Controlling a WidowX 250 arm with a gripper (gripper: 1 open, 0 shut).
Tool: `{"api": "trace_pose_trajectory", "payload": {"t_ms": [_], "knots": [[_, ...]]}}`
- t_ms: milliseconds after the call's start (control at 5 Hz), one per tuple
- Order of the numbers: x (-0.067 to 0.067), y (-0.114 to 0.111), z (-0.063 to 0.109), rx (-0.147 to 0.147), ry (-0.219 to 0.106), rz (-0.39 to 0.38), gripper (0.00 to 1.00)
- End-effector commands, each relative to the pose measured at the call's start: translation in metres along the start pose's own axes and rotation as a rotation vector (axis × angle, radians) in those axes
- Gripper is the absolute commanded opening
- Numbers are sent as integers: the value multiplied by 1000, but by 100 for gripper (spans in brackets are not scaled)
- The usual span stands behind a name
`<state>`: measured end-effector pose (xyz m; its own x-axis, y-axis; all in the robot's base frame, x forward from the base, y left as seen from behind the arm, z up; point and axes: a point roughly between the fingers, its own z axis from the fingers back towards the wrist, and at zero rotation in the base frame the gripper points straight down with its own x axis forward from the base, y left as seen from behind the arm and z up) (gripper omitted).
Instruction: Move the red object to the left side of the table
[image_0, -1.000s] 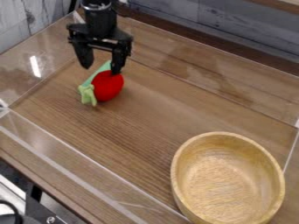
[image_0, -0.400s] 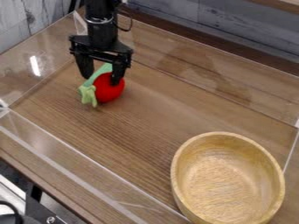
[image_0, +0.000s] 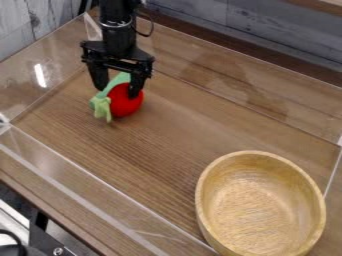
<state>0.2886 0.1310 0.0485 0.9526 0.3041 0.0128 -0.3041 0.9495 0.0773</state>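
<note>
The red object (image_0: 124, 101), a small round red toy fruit with a light-green leafy stub (image_0: 102, 106) at its left end, lies on the brown wood-grain table (image_0: 201, 120) at the left. My black gripper (image_0: 118, 82) points straight down over it, open, with one finger on each side of the fruit's upper part. Whether the fingers touch it I cannot tell.
A round wooden bowl (image_0: 261, 207) stands at the front right. Low clear acrylic walls (image_0: 80, 185) edge the tabletop along the front and left. A grey wall runs behind the table's far edge.
The gripper has come down slightly around the red fruit, its fingers now lower beside it. The fruit and the bowl stay where they were.
</note>
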Motion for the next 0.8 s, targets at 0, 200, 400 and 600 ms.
{"api": "trace_pose_trajectory", "payload": {"t_ms": [0, 200, 400, 600], "knots": [[7, -1, 13, 10, -41, -7, 100], [7, -2, 13, 12, -36, -9, 100], [5, -6, 25, -1, -39, -7, 100], [2, -10, 38, -14, -42, -4, 100]]}}
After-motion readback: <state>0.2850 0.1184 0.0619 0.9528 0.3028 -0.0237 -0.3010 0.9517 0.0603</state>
